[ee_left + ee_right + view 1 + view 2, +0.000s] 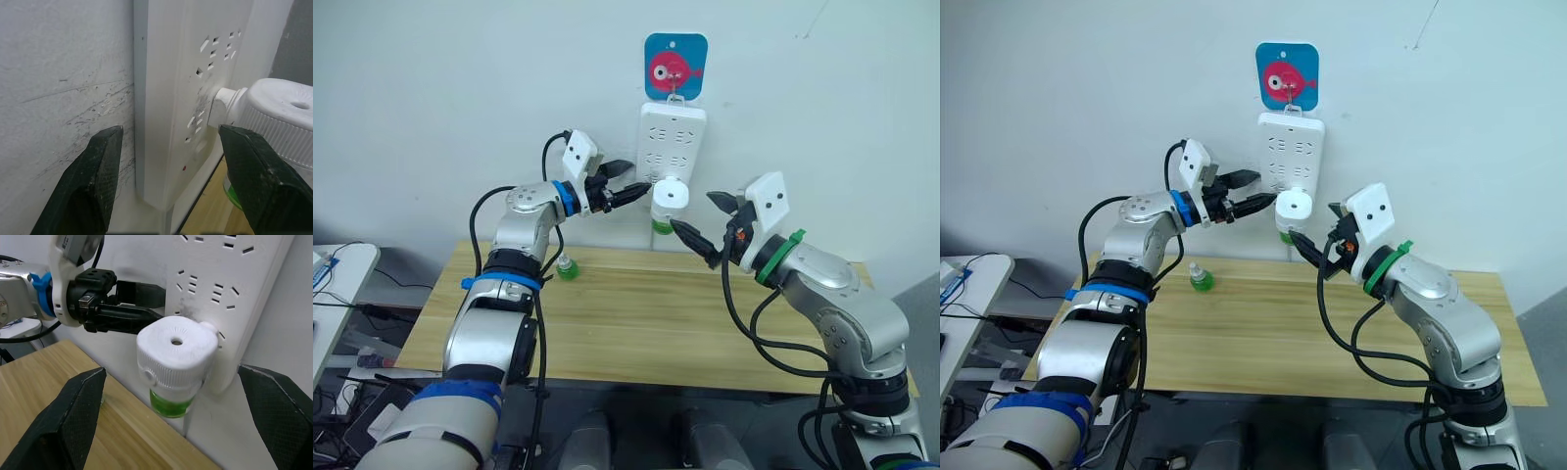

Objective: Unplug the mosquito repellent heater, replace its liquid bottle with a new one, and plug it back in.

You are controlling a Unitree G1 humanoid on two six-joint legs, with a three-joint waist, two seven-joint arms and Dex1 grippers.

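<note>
White plastic marks the mosquito repellent heater (pixel 670 195), which is plugged into the lower part of the long power strip (pixel 671 137) hanging on the wall above the back edge of the desk (pixel 636 323). A bottle of green liquid (pixel 170 404) sits under the heater's ribbed white body, and the round dimple in its top faces out toward the robot.

The left gripper (pixel 628 182) is raised beside the strip on the robot's left, its two black fingers spread apart; in the left wrist view one finger (pixel 88 183) lies toward the bare wall and the other (pixel 259 176) toward the heater, neither touching anything. The right gripper (pixel 703 223) is held just in front of the heater on the robot's right, its jaws also wide open, and in the right wrist view the heater sits between the two fingers with clear room on both sides.

Near the back left corner of the desk stands a second small bottle with green liquid (pixel 567 266), upright. A blue card with a pink fish (pixel 674 66) hangs on the wall just above the strip.
</note>
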